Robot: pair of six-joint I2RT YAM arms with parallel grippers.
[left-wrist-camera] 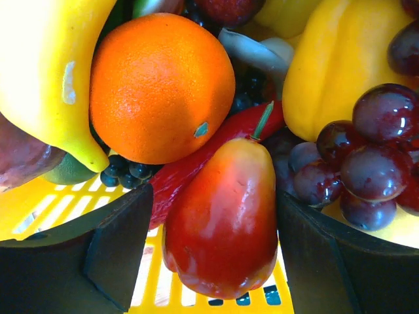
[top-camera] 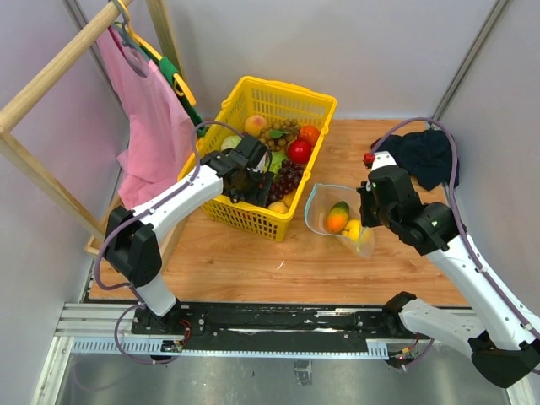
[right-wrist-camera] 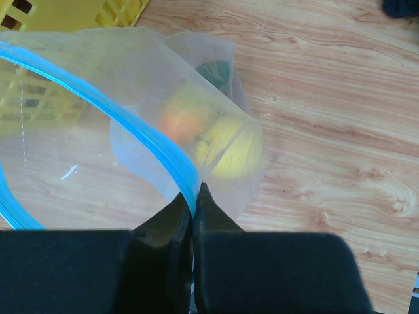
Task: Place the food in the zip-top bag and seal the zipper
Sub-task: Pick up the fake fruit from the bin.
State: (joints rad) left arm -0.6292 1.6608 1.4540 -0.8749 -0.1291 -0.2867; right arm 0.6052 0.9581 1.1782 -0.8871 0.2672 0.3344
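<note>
The clear zip-top bag (top-camera: 325,207) stands open on the wooden table and holds an orange-green fruit (top-camera: 337,218) and a yellow pepper (top-camera: 353,229). My right gripper (right-wrist-camera: 195,193) is shut on the bag's mouth edge, pinching the blue zipper strip (right-wrist-camera: 150,140). The pepper (right-wrist-camera: 232,149) and the orange fruit (right-wrist-camera: 182,121) show through the plastic. My left gripper (left-wrist-camera: 216,261) is down in the yellow basket (top-camera: 253,221). It is open, one finger on each side of a red pear-shaped fruit (left-wrist-camera: 219,222), with a small gap at the left finger (left-wrist-camera: 111,248).
Around the red fruit lie an orange (left-wrist-camera: 160,85), a banana (left-wrist-camera: 46,72), a yellow pepper (left-wrist-camera: 340,65), purple grapes (left-wrist-camera: 373,160) and a red chili (left-wrist-camera: 203,160). A wooden rack with pink cloth (top-camera: 152,118) stands left. A dark cloth (top-camera: 426,156) lies at the back right.
</note>
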